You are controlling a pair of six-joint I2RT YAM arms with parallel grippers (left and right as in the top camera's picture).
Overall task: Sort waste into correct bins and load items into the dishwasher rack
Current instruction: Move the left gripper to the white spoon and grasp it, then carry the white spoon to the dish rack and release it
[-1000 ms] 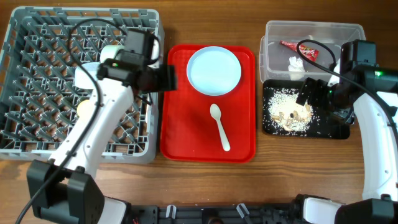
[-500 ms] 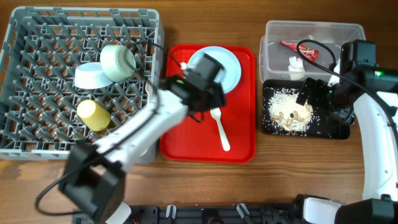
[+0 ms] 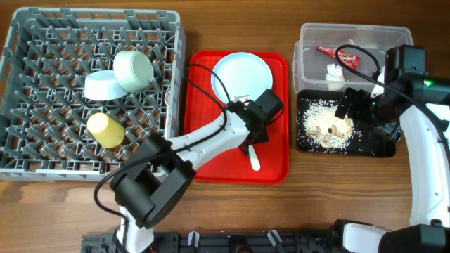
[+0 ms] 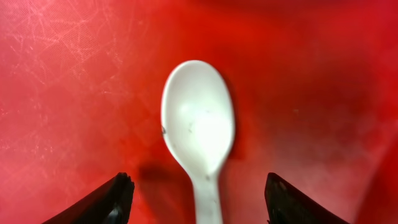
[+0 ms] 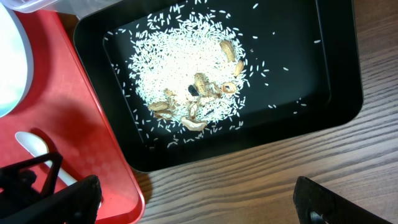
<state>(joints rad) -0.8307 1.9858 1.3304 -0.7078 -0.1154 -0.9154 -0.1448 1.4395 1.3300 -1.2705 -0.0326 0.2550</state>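
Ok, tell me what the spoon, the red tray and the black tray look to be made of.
Spoon: probably plastic, white, smooth with a soft sheen, moulded in one piece.
Red tray: likely hard plastic, semi-gloss, crossed by fine pale scratches.
Black tray: seemingly thin moulded plastic, dull sheen, rounded corners and a raised rim.

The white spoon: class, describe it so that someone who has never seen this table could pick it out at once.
Find the flat red tray in the middle of the table, between the grey rack and the black tray. Nearer the robot than the round pale-blue plate lies the spoon, the tray's only slim, long-handled white piece.
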